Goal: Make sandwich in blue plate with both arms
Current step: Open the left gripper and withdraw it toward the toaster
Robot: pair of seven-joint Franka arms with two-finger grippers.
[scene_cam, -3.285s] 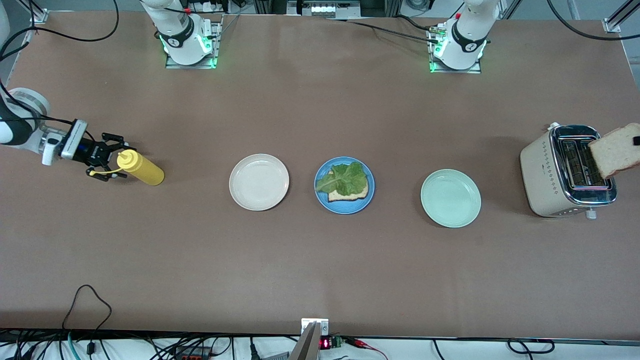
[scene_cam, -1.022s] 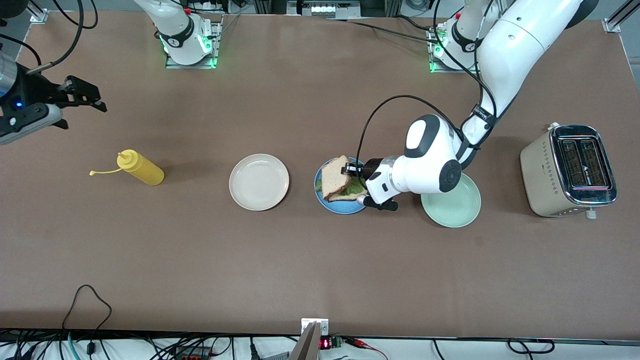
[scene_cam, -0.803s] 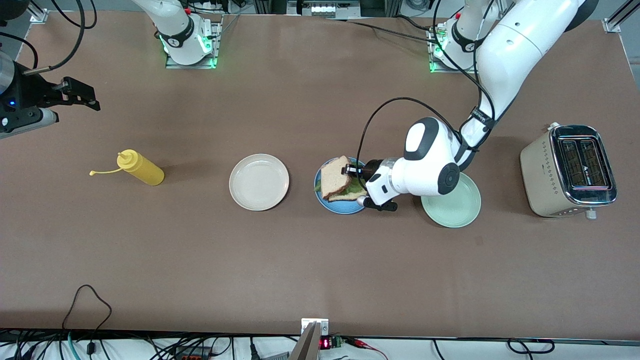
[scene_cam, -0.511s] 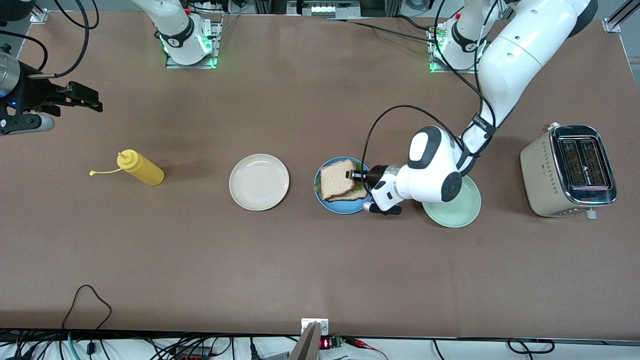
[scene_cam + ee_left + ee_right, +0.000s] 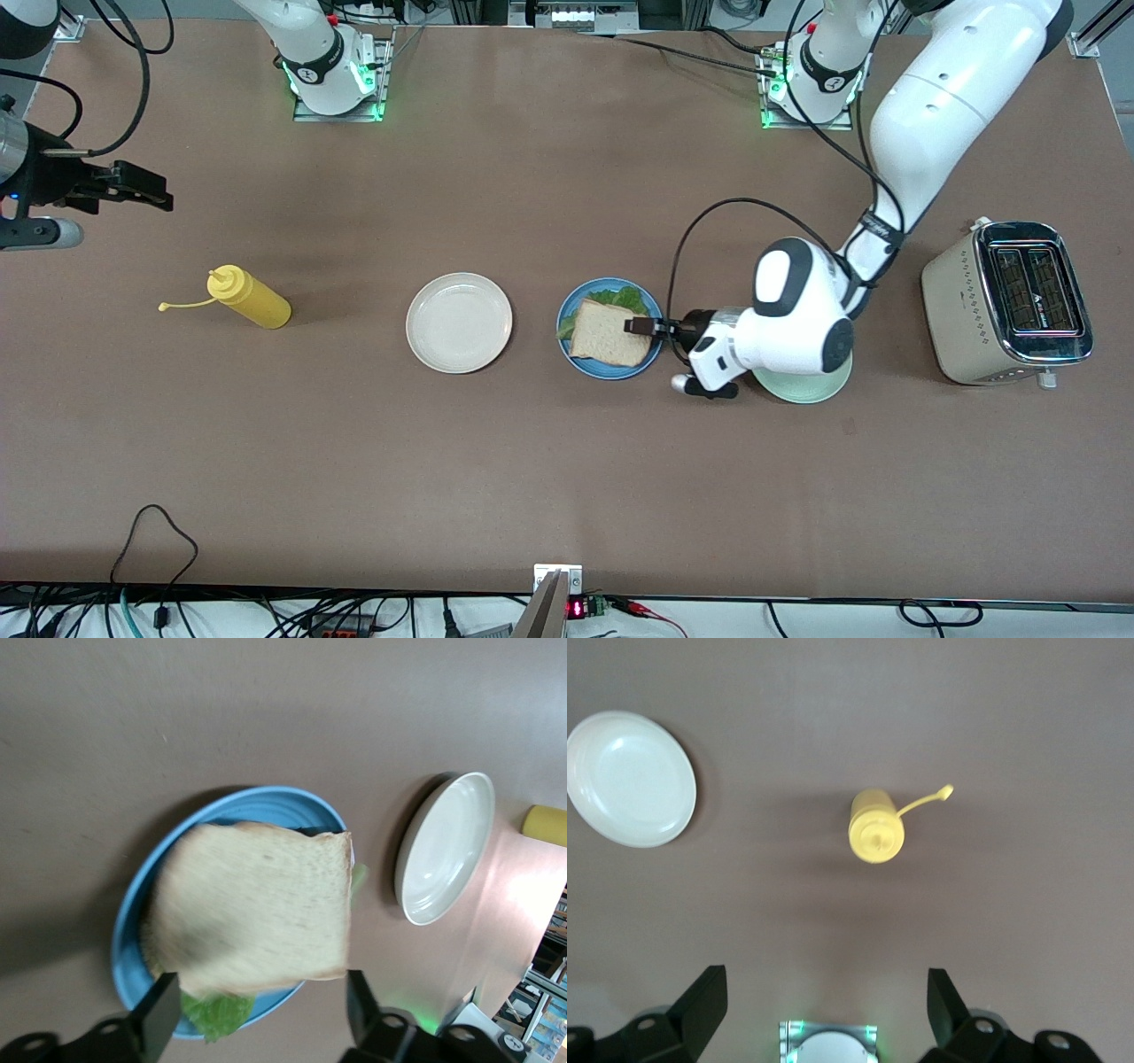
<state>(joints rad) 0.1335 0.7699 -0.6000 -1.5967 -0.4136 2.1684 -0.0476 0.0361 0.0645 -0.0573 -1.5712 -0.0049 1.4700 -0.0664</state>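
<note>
Sandwich (image 5: 608,331): is lying on the blue plate (image 5: 611,372); the top bread slice is sitting flat over green lettuce (image 5: 617,297), which is showing past the slice's edge farther from the front camera. In the left wrist view the slice (image 5: 252,908) is covering most of the plate (image 5: 133,930), with a lettuce tip (image 5: 215,1014) sticking out.

Blue plate: is resting mid-table, between the cream plate (image 5: 459,322) and the pale green plate (image 5: 802,390).

Left gripper (image 5: 644,327): is hovering over the blue plate's rim, on the side toward the green plate; its fingers (image 5: 159,1019) are standing apart, well above the slice's edge and gripping nothing.

Left arm (image 5: 939,97): is reaching from its base down over the green plate, hiding most of it.

Right gripper (image 5: 142,184): is hanging in the air toward the right arm's end of the table, well apart from the blue plate; fingers (image 5: 700,1001) are spread wide and empty. This arm is waiting.

Yellow bottle (image 5: 251,299): is standing beside the cream plate, toward the right arm's end, its cap tether trailing on the table.

Toaster (image 5: 1010,301): is sitting toward the left arm's end, past the green plate.
</note>
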